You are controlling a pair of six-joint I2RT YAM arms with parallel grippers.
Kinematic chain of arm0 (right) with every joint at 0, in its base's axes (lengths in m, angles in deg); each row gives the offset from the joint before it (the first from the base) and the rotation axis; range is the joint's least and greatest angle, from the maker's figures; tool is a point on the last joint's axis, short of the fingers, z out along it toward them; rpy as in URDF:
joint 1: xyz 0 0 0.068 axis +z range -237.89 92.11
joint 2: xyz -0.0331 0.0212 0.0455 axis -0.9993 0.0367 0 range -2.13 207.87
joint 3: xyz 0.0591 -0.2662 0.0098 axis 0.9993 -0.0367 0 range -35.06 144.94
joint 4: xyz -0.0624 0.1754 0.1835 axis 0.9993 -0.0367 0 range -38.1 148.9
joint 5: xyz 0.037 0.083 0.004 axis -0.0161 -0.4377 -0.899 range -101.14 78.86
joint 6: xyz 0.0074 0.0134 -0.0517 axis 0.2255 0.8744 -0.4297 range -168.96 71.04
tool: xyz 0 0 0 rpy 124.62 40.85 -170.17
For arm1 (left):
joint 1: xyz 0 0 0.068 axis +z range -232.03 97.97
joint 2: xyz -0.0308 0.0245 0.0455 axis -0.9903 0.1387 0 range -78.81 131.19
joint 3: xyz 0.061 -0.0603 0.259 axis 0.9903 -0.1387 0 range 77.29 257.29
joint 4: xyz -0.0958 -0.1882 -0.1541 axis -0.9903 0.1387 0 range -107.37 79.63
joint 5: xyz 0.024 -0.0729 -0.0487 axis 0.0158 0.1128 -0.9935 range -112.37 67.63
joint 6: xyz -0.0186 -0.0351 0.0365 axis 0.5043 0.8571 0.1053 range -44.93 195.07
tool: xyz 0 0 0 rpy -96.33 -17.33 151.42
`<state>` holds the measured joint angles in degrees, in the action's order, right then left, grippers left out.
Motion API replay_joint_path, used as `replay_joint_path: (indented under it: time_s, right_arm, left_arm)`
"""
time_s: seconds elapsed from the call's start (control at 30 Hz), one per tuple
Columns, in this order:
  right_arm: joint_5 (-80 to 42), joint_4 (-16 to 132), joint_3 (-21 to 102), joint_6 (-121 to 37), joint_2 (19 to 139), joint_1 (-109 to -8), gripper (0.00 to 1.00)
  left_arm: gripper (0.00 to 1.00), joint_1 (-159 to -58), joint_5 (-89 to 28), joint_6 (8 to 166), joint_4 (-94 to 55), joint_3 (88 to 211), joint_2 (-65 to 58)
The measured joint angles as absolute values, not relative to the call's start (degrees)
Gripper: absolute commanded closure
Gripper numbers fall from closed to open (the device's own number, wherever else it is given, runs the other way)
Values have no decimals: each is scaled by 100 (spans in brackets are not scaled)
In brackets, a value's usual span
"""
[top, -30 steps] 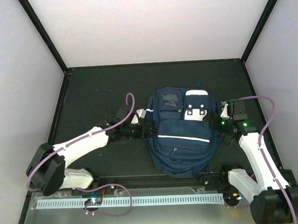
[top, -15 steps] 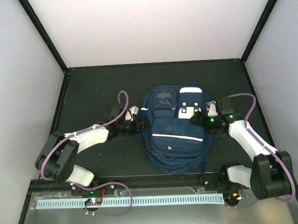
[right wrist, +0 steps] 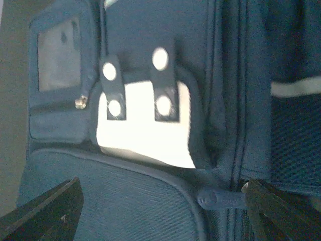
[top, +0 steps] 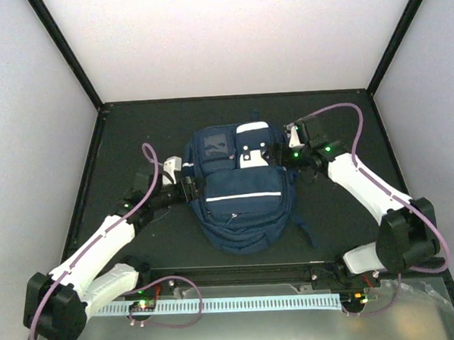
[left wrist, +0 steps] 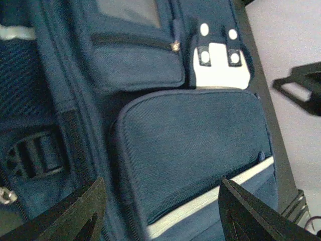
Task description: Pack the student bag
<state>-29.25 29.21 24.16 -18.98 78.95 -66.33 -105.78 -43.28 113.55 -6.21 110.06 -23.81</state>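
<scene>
**Student bag flat mid-desk, 1 gripper at each flank**

From the overhead camera I see the student bag [top: 240, 203] lying front-up in the middle of the dark desk [top: 134, 137]. Its rounded bottom points toward the lower edge of the frame and its top toward the back wall. A thin white stripe [top: 240, 197] crosses the front pocket. The white buckle patch [top: 254, 144] sits near the top, with a small clear window pocket [top: 215, 144] just left of it.

The left gripper [top: 188, 187] is at the bag's left flank, about level with the top of the front pocket. In its wrist camera the 2 fingers [left wrist: 75, 216] rise from the lower corners, partly spread, with the front pocket's navy fabric filling the space between them. I cannot tell whether they are pinching that fabric or only straddling it. A black strap buckle [left wrist: 37, 153] shows at the left of that frame.

The right gripper [top: 289, 155] is at the bag's upper right edge, beside the buckle patch. In its wrist camera the fingers [right wrist: 45, 213] stand spread wide at the 2 lower corners, holding nothing that I can see. The patch, with its 4 white studs, fills the centre of that frame, and a blue zipper pull [right wrist: 215, 200] lies to the lower right of it.
</scene>
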Motion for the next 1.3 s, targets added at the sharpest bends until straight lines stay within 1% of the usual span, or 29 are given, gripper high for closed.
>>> replay_joint_path:
  time_s: [0.17, 0.2, 0.23, 0.3, 0.43, 0.6, 0.77, 0.83, 1.03, 1.07, 1.13, 1.3]
  right_arm:
    - [-2167, 2530, 2484, -2010, 7089, -6329, 18]
    - [-2068, 2447, 2434, -1988, 6859, -6185, 20]
    - [-1948, 2355, 2371, -1933, 6623, -5958, 22]
    - [-1826, 2235, 2246, -1772, 6273, -5442, 25]
    - [-1489, 2114, 2065, -1083, 5965, -4246, 28]
    - [-897, 2088, 2058, -148, 6197, -3077, 33]
    - [-503, 2145, 2062, 654, 6568, -2177, 37]
    - [-412, 2237, 2062, 934, 6780, -1936, 45]
    - [-66, 2657, 2058, 1745, 7342, -1407, 50]
    - [-25, 2707, 2058, 1843, 7412, -1379, 54]
    - [91, 2702, 2091, 2045, 7585, -1366, 59]
    - [391, 2372, 2419, 2423, 8125, -1359, 57]
  left_arm:
    - [41, -10578, -4498, 11350, -155, 11010, -2444]
    - [44, -10578, -4592, 11366, -112, 11010, -2444]
    - [48, -10578, -4688, 11392, -96, 11010, -2440]
    - [51, -10578, -4894, 11477, -79, 11010, -2431]
    - [51, -10586, -5311, 11724, -129, 11008, -2381]
    - [47, -10656, -5504, 12034, -232, 10923, -2344]
    - [46, -10698, -5525, 12185, -254, 10812, -2291]
    - [46, -10713, -5532, 12218, -295, 10812, -2241]
    - [46, -10731, -5626, 12255, -453, 10812, -1948]
    - [46, -10735, -5641, 12259, -477, 10812, -1891]
    - [46, -10750, -5676, 12270, -531, 10812, -1756]
    - [46, -10777, -5737, 12292, -632, 10812, -1515]
